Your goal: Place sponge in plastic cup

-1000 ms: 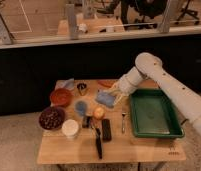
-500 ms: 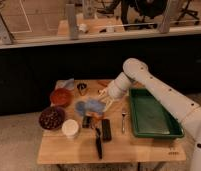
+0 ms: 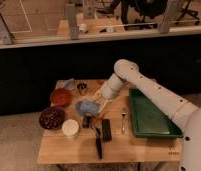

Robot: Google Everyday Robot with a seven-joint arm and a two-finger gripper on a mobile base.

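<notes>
The blue-grey sponge (image 3: 89, 106) sits in my gripper (image 3: 97, 104) at the middle of the wooden table. The arm reaches in from the right. The sponge is right over the spot of the light-blue plastic cup (image 3: 80, 109), and only the cup's left edge shows beneath it. I cannot tell whether the sponge touches the cup. The fingers (image 3: 103, 101) stay closed on the sponge's right side.
A red bowl (image 3: 60, 96), a dark bowl (image 3: 51, 118) and a white cup (image 3: 70, 128) stand to the left. A metal cup (image 3: 81, 88) and a pale blue cloth (image 3: 68, 83) lie behind. A green tray (image 3: 151, 116) is at the right. Black tools (image 3: 106, 129) and a fork (image 3: 124, 117) lie in front.
The gripper has carried the sponge leftward and down, from beside the green tray to over the light-blue cup.
</notes>
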